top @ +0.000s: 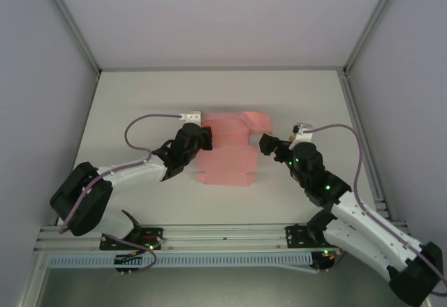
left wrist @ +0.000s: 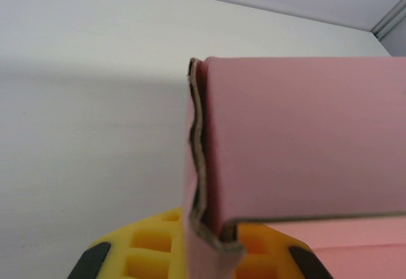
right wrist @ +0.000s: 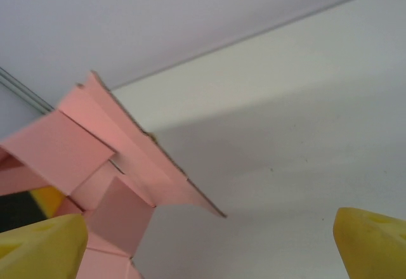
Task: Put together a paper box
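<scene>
Midway out on the desk (top: 140, 98) lies the box (top: 227, 167), a partly folded pink blank. Its long axis runs near to far, and the near panel lies flat. At its left edge the left end effector (top: 200, 139) is clamped on a raised, folded wall. The right end effector (top: 267, 144) sits just beside the right edge, fingers wide apart and gripping nothing. Farthest out, a flap juts to the right.

Soft, even light; blurry close-ups

White table (top: 140, 98), grey walls (top: 209, 14), aluminium frame posts (top: 70, 21)
</scene>
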You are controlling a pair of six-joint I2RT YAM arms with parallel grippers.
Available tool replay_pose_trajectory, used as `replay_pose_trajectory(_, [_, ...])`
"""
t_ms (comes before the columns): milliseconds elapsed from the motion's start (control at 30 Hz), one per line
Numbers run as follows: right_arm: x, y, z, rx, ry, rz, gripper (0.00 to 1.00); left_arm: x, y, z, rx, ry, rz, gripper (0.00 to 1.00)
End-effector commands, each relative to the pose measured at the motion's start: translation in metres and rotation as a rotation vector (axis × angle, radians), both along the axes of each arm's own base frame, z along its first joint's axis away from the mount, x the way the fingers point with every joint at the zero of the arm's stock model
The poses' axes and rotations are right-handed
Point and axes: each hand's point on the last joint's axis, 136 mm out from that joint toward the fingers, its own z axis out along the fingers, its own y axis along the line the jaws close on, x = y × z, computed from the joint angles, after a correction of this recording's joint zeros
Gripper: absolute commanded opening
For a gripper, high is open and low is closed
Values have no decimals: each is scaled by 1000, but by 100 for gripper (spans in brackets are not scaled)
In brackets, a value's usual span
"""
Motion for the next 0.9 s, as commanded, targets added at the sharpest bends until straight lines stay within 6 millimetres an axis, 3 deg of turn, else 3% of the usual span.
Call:
replay_pose_trajectory(0, [-11, -24, -3, -44, -23, -57, 100, 0, 0, 0, -33, 5, -4, 0])
replay_pose_trajectory(33, [-13, -35, 2, -46, -34, -100, 100, -1, 0, 0, -33, 7, -9, 0])
replay_pose_trajectory(67, [-20, -50, 21, -10, -90, -140, 100, -1, -1, 0, -35, 4, -16, 0])
replay_pose_trajectory(100, [-15, -55, 14, -55, -55, -170, 100, -1, -1, -1, -33, 6, -16, 0])
replay_pose_trajectory(233, [-13, -82, 27, -116, -48, -265, 100, -1, -1, 0, -41, 0, -23, 0])
replay_pose_trajectory(367, [-1, -95, 28, -190, 13, -319, 100, -3, -6, 1, -39, -2, -51, 0])
replay_pose_trajectory(667, [50, -64, -1, -305, 122, -140, 100, -7, -8, 6, -53, -14, -84, 0])
replay_pose_trajectory(867, [55, -13, -1, -290, 79, 152, 100, -8, -8, 7, -56, -14, -87, 0])
